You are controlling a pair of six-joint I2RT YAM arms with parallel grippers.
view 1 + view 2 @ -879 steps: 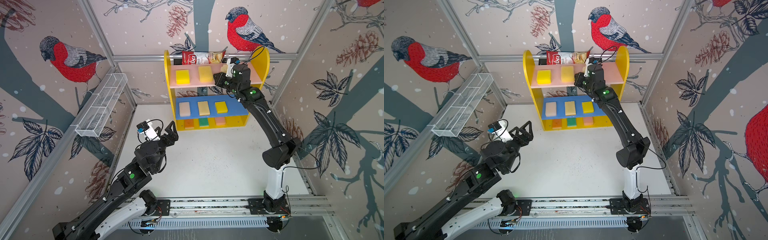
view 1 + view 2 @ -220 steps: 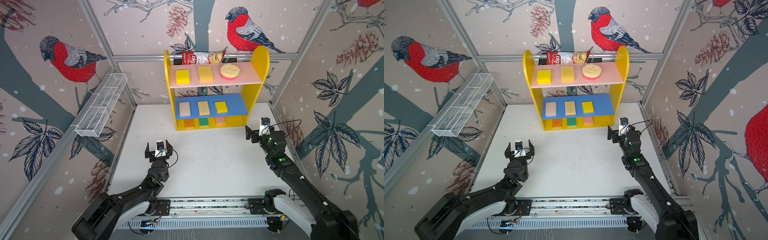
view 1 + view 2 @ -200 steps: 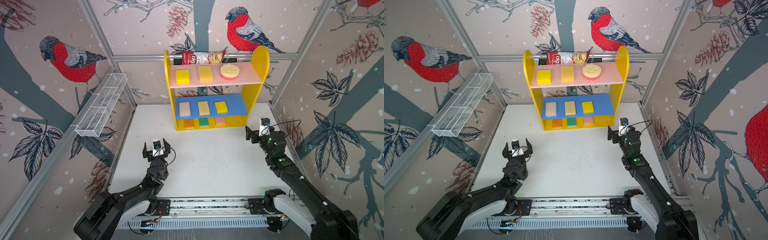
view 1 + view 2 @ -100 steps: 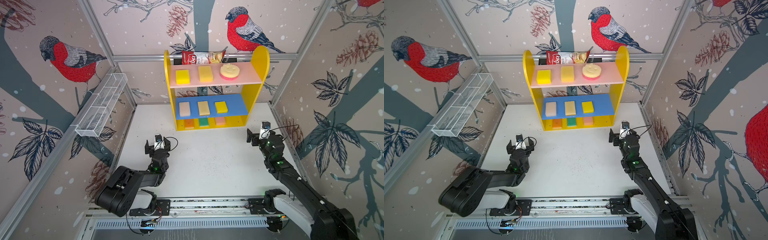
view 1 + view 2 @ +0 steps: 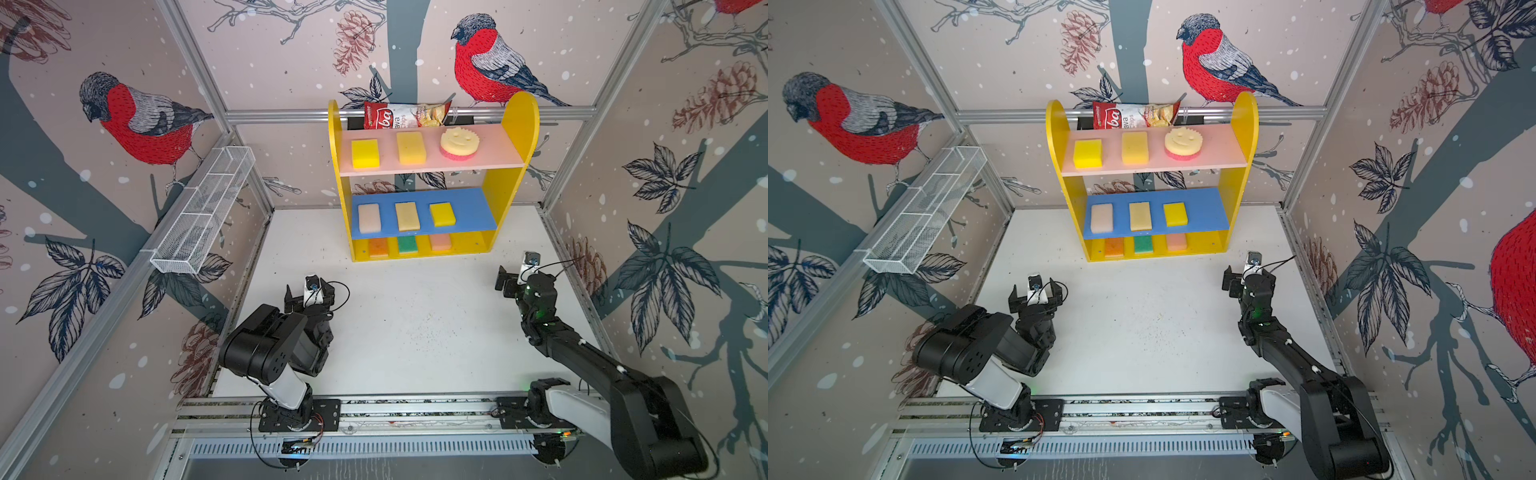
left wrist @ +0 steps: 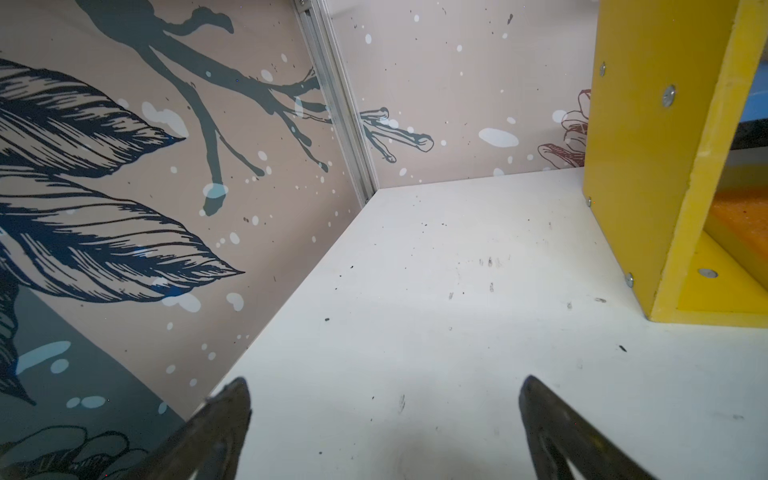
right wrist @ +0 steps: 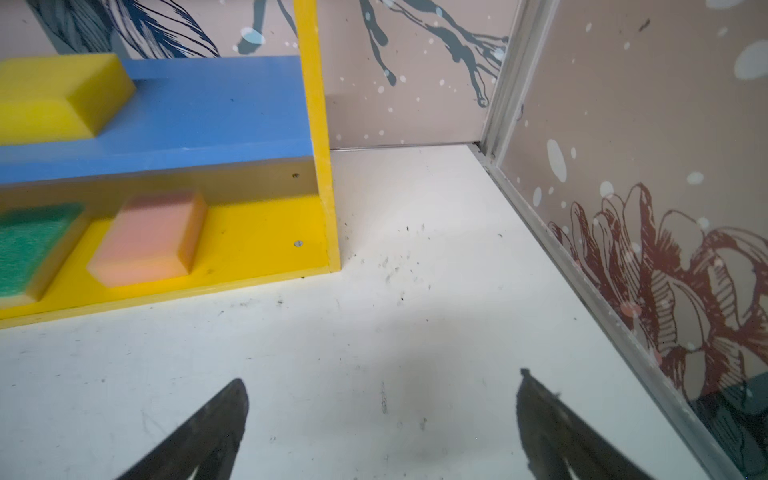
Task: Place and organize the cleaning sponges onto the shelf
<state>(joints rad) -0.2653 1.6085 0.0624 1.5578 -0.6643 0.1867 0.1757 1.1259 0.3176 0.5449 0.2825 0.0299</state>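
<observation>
At twelve o'clock on the table (image 5: 415,332), against the back wall (image 5: 291,50), the shelf (image 5: 515,137). On each of its levels, three sponges (image 5: 406,216) side by side. Behind the top row, perhaps on the rail (image 5: 282,115), a chips bag (image 5: 405,115). At ten o'clock, a basket (image 5: 203,216). At nine, left gripper (image 5: 309,296); at three, right gripper (image 5: 514,277).

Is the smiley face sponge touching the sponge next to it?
Apart. Both top views show bare pink board between the smiley sponge and the pale yellow sponge.
</observation>
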